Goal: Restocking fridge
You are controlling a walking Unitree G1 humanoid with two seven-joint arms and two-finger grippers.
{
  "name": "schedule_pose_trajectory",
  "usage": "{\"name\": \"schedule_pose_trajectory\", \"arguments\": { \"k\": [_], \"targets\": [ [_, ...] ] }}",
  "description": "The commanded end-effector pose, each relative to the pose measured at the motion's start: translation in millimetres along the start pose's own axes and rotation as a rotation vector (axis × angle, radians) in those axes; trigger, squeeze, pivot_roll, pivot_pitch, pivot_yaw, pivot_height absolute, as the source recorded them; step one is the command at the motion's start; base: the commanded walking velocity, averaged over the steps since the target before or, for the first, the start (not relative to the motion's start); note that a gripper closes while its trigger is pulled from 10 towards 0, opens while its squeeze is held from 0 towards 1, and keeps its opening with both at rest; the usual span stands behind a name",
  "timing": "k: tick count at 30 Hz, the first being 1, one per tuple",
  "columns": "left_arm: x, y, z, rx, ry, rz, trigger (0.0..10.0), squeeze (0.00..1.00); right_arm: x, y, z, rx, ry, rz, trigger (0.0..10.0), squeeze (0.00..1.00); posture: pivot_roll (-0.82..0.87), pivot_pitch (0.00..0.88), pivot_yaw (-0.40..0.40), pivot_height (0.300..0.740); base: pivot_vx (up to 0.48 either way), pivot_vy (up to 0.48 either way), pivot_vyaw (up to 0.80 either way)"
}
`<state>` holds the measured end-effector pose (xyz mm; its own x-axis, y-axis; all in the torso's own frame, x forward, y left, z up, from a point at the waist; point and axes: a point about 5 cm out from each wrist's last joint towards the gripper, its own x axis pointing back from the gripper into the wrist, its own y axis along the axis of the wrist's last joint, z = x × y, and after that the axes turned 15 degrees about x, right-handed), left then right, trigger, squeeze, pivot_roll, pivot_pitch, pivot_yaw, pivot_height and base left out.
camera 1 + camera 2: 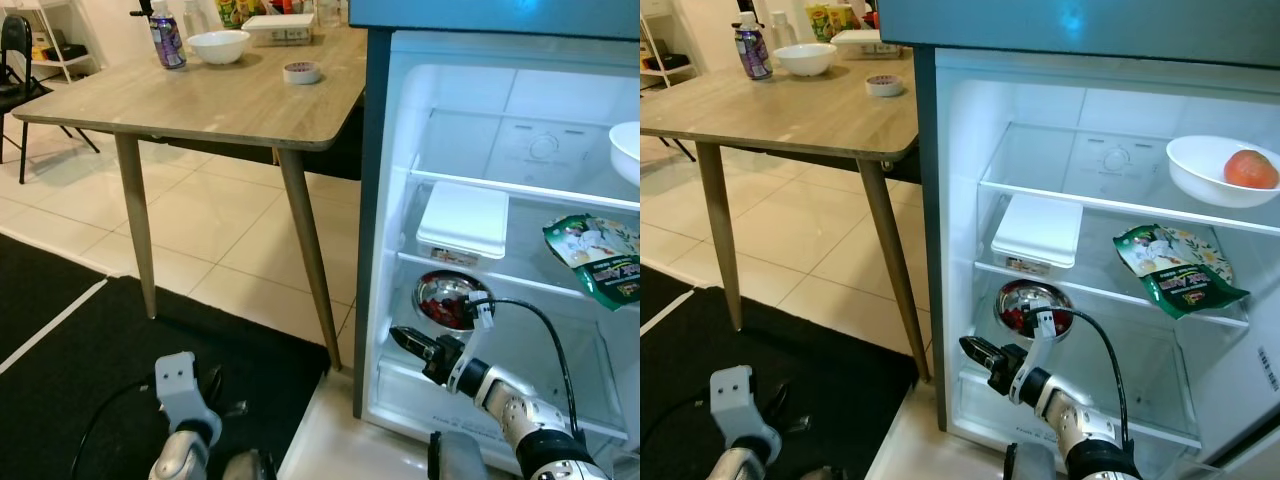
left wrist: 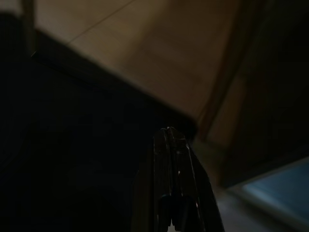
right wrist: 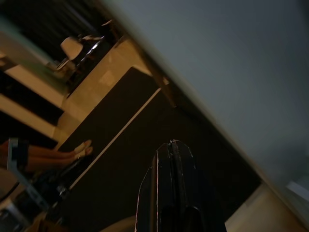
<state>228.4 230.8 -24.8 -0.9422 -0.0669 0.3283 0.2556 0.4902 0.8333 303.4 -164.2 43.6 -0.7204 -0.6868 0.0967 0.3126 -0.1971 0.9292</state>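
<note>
In front of the fridge (image 1: 1040, 130), below the metal bowl (image 1: 1034, 308), right end effector (image 1: 976, 350) sits closed, empty; left end effector (image 2: 170, 140) closed too.

Open fridge (image 1: 970, 250) holds bowl (image 1: 1215, 172), packet (image 1: 1175, 270), box (image 1: 1038, 230)

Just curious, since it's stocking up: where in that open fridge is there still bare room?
Free: the bottom shelf right of the steel bowl, and the top shelf left of the white fruit bowl. The middle shelf is crowded: white container and green packet.
</note>
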Motion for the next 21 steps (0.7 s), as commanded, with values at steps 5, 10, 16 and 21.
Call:
{"name": "schedule_pose_trajectory", "arguments": {
  "k": [5,10,16,21],
  "targets": [
    [9.9,-2.6,23.1,0.009,0.097,0.037,10.0,0.00,4.5,-7.8,-1.4,-0.016,-0.016,0.015,10.0,0.00,-0.03,0.000,0.031,0.474,0.000,0.000,0.00],
    [12.6,-4.4,29.4,0.034,0.136,0.047,10.0,0.00,11.2,-21.4,-6.7,-0.037,-0.091,0.073,10.0,0.00,-0.03,0.000,0.030,0.503,0.000,0.000,0.00],
    [12.1,-4.0,29.9,0.030,0.143,0.049,10.0,0.00,14.6,-26.8,-8.1,-0.043,-0.112,0.092,10.0,0.00,-0.03,0.000,0.029,0.523,0.000,0.000,0.00],
    [9.1,0.5,28.5,0.024,0.136,0.032,10.0,0.00,14.9,-28.9,-7.8,-0.042,-0.113,0.099,10.0,0.00,-0.03,0.000,0.029,0.543,0.000,0.000,0.00]
  ]
}}
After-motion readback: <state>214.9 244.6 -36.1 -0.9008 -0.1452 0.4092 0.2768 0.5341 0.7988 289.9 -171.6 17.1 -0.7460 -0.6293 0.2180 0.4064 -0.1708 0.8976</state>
